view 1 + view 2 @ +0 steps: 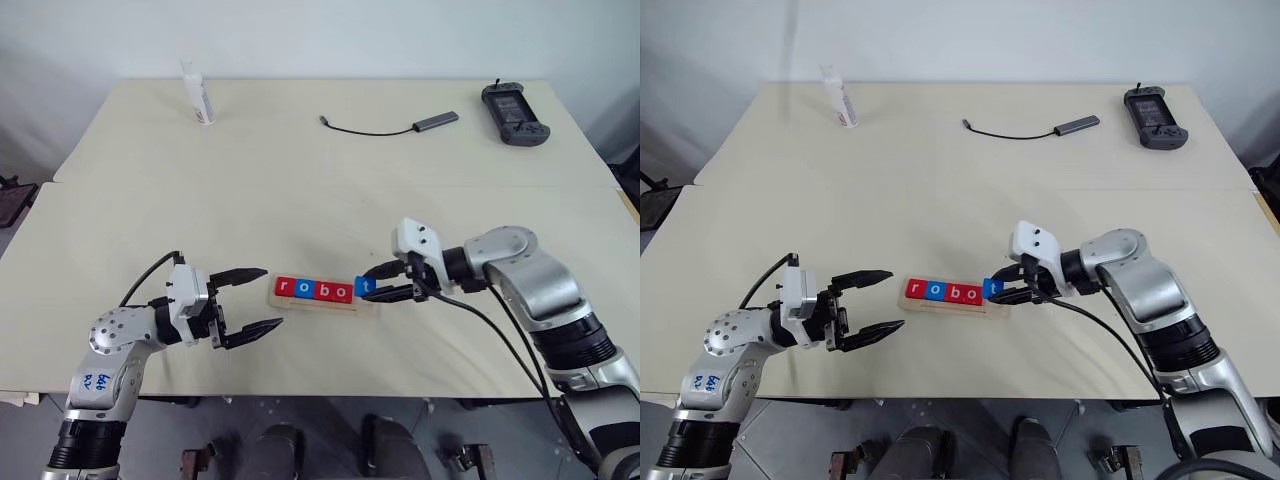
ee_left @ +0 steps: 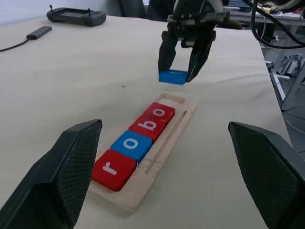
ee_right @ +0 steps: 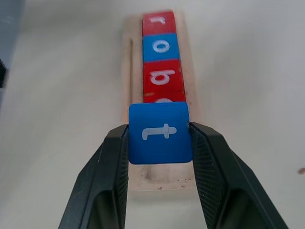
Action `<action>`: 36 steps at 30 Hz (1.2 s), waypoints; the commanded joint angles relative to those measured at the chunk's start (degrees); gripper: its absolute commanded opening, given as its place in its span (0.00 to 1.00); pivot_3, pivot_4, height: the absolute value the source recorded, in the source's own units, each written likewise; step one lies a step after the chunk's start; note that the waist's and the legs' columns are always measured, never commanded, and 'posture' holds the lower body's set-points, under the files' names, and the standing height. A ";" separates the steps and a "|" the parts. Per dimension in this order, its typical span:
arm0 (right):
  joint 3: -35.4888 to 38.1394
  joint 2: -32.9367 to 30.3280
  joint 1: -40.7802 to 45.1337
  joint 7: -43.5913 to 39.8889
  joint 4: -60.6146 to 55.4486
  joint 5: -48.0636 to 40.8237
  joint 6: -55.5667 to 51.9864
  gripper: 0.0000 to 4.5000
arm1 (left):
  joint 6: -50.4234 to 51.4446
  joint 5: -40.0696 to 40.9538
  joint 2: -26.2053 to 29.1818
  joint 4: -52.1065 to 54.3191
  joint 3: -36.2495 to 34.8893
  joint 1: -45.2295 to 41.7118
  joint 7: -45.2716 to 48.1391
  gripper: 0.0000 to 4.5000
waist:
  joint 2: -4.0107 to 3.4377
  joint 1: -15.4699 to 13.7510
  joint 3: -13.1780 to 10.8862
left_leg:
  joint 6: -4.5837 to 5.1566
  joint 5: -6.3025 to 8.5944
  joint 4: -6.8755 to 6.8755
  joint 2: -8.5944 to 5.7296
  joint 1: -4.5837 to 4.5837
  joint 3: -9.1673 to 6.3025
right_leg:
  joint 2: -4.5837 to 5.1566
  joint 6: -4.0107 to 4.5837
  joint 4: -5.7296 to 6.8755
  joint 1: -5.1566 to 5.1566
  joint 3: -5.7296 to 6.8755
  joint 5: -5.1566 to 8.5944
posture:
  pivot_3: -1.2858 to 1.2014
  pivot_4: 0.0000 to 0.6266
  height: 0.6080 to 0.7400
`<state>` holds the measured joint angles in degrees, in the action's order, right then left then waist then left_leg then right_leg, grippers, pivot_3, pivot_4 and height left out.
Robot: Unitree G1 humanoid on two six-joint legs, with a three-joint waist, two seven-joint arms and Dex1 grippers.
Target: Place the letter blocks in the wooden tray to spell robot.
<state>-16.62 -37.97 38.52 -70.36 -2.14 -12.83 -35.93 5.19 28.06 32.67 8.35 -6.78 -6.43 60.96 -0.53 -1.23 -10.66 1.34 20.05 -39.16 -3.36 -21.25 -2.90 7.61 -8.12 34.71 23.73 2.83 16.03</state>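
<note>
My right gripper (image 3: pixel 159 138) clamps t block (image 3: pixel 160 132) above wooden tray (image 1: pixel 366 304)'s 3 o'clock end slot; left gripper (image 1: pixel 262 298) wide open, empty.

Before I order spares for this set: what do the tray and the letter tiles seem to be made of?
The wooden tray looks like pale, unvarnished wood: matte, faint grain, a routed groove and rounded corners. The letter tiles, such as the blue t tile held in the right pincer, look like smooth painted wood or plastic, I can't tell which: even satin colour, softened edges, white printed letters.
</note>
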 commanded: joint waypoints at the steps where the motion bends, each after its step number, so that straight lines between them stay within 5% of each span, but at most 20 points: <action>1: -0.25 0.19 0.81 1.18 0.18 1.12 1.29 0.32 | -0.42 1.11 0.27 2.44 -1.15 0.58 -0.49 1.00 | 0.00 0.07 0.00 | 0.00 0.00 0.00 0.01 0.00 0.00 | -0.01 0.00 0.00 0.00 0.00 0.00 | 0.52 0.24 1.00; 7: -2.25 0.64 0.59 1.34 2.48 2.95 2.27 0.32 | -1.08 1.09 0.30 2.47 -1.43 1.53 -0.53 1.00 | 0.00 0.23 0.00 | 0.00 0.00 0.00 0.02 0.01 0.03 | -0.03 0.00 0.01 0.00 0.00 0.00 | 0.52 0.24 1.00; 15: -0.25 0.89 0.72 1.01 -0.26 -0.04 -0.91 0.95 | -1.83 1.09 0.41 2.07 -1.72 2.04 -0.35 1.00 | 0.00 0.46 0.00 | 0.00 0.00 0.00 0.04 0.01 0.02 | -0.04 0.00 0.01 0.00 0.00 0.00 | 0.52 0.24 1.00; 21: 3.21 -2.62 0.38 0.21 -0.74 -1.71 -0.82 0.99 | -2.40 1.08 0.42 1.43 -1.72 2.03 0.03 1.00 | 0.00 0.28 0.00 | 0.00 0.00 0.00 0.03 0.01 0.02 | -0.03 0.00 0.00 -0.01 0.00 0.00 | 0.52 0.24 1.00; 25: 4.08 -3.73 -0.54 1.97 1.64 0.14 2.25 0.81 | -2.36 0.93 0.22 0.91 -1.54 1.47 0.34 1.00 | 0.00 0.47 0.00 | 0.00 0.00 0.01 0.04 0.01 0.03 | -0.05 0.00 0.00 -0.01 0.00 0.00 | 0.52 0.24 1.00; 36: 2.29 0.29 -1.23 4.62 5.81 1.80 7.80 0.01 | -2.41 0.71 0.01 0.34 -1.49 1.02 0.76 1.00 | 0.00 1.30 0.00 | 0.00 0.00 0.02 0.04 0.01 0.04 | -0.05 0.00 0.00 0.00 0.00 0.00 | 0.52 0.24 1.00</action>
<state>-15.06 -37.91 37.15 -65.73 4.93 -10.64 -28.75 3.62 28.05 32.53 8.14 -7.81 -5.42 61.50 -0.53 0.08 -10.66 1.34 20.04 -39.14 -3.32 -21.24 -2.86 7.57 -8.12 34.72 23.73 2.82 16.03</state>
